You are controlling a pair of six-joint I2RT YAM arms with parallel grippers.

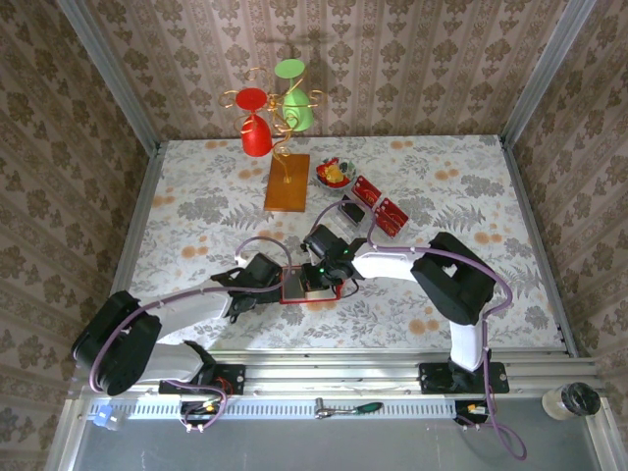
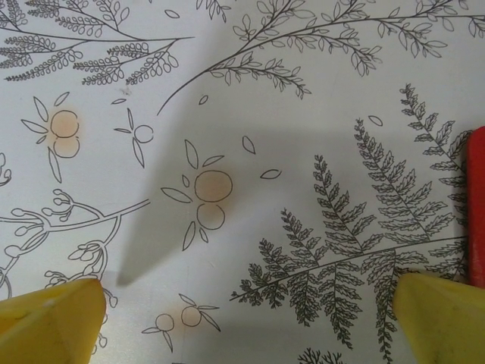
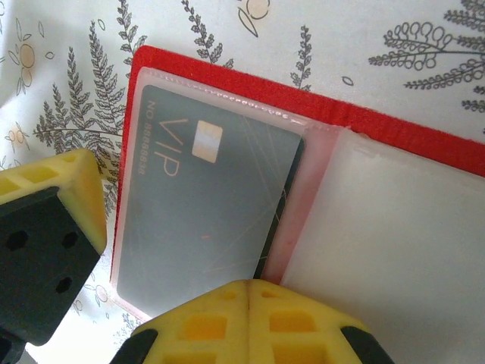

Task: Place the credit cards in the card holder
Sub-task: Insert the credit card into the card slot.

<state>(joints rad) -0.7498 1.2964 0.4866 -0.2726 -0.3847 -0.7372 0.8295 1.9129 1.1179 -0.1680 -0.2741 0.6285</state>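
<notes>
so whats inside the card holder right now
One VIP card lies in the clear pocket of the open card holder. The shut right gripper covers its near edge.

Bench (image 2: 227,76): white, grey line-drawn ferns, pale orange fruit. Card holder (image 3: 227,83): red outside, milky translucent pockets inside. Credit card (image 3: 204,220) just ahead of right hand (image 3: 250,292): dark grey through the pocket, gold VIP lettering, gold chip. Both hands' fingers yellow. Red holder edge right of left hand (image 2: 250,303).

The card holder (image 3: 250,80) has a matt, felt-like red edge and frosted plastic sleeves; the credit card (image 3: 204,220) looks glossy.
</notes>
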